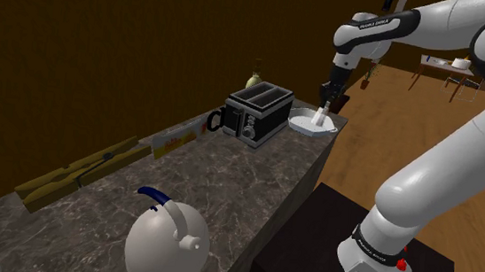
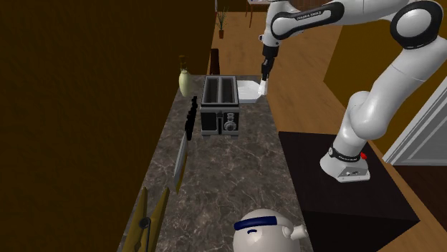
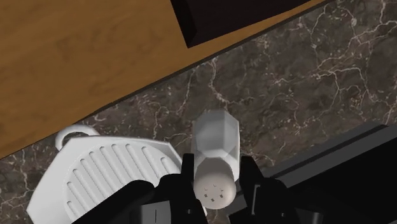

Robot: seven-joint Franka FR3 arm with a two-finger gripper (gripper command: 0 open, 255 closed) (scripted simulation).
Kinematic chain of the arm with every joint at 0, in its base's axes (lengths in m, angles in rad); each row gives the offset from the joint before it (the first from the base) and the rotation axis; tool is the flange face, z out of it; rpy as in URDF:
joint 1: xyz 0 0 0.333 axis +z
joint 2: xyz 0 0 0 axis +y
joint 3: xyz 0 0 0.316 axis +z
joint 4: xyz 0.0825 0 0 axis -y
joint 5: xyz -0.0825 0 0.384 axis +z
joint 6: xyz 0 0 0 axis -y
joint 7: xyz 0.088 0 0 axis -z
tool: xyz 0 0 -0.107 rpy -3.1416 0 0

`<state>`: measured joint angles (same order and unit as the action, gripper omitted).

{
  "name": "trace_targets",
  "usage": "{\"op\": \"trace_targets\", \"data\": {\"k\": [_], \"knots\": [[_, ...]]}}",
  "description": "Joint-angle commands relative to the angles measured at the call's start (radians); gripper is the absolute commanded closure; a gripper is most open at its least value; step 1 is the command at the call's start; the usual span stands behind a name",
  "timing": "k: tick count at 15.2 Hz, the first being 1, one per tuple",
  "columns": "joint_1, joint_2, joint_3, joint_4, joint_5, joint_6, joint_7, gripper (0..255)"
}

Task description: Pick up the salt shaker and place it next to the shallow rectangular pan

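A white faceted salt shaker (image 3: 216,143) with a holed cap is clasped between my black fingers. My gripper (image 3: 216,168) is shut on it. Beside it lies the shallow white pan (image 3: 108,175), ridged inside, with a small loop handle. In the shoulder view the gripper (image 1: 325,106) points down with the shaker (image 1: 321,115) at the pan (image 1: 304,125), at the counter's far end. The second exterior view shows the gripper (image 2: 263,79) and shaker (image 2: 262,88) at the pan's (image 2: 247,91) edge nearest the counter's side. Whether the shaker touches the counter I cannot tell.
A black toaster (image 1: 259,111) stands just this side of the pan, with a black mug (image 1: 222,120) next to it. A white kettle (image 1: 168,245) with a blue handle sits near the counter's front. A large wooden clothespin (image 1: 78,173) lies along the wall. The dark stand (image 1: 347,254) is below the counter edge.
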<state>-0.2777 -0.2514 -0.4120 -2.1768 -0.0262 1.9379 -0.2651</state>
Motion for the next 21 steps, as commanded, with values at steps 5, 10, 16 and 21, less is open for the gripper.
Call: {"op": "trace_targets", "data": {"k": [5, 10, 16, 21], "knots": [[0.0, 0.019, -0.006, -0.065, 0.006, 0.083, -0.008, 255], [0.001, 0.044, -0.013, -0.111, 0.015, 0.152, -0.019, 255], [0.004, 0.083, -0.022, -0.159, 0.032, 0.235, -0.037, 255], [0.006, 0.116, -0.028, -0.189, 0.049, 0.295, -0.053, 255]]}}
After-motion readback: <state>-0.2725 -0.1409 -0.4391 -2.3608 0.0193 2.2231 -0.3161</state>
